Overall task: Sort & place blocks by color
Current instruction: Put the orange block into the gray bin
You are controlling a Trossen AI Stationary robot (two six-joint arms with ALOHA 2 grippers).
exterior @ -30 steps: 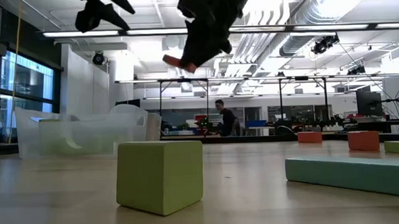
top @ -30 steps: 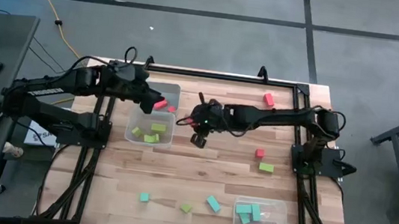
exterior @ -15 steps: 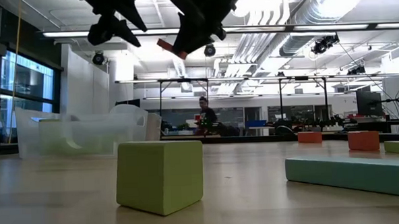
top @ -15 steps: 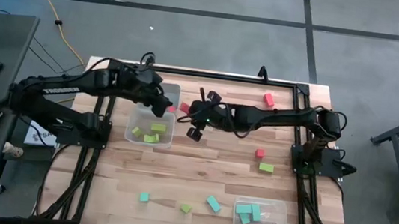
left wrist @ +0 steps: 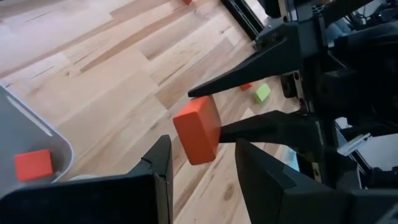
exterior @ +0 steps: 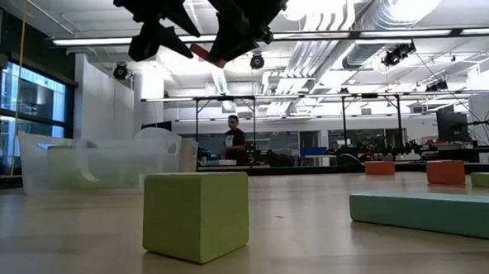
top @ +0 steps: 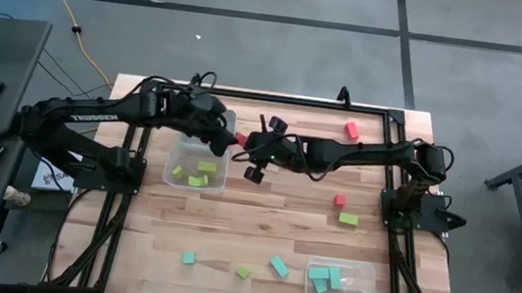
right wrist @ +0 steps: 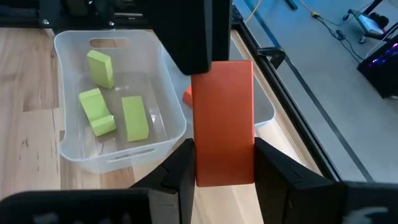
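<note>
Red block (right wrist: 224, 121) sits clamped in the right tool (top: 242, 141), the half-open left tool (top: 222, 142) flanking it.

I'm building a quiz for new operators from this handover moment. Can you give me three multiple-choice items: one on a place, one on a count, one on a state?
1. Where is the red block?
A. Lying in a tub
B. In the air between the two grippers
C. On the table's front edge

2. How many green blocks lie in the tub nearest the grippers?
A. One
B. Three
C. Five

3. How is the right gripper?
A. Open and empty
B. Shut on a teal block
C. Shut on the red block

Answers:
1 B: the red block hangs above the table, with the left gripper open around it.
2 B: three green blocks show inside the tub.
3 C: the right gripper has its fingers pressed on both sides of the red block.
</note>
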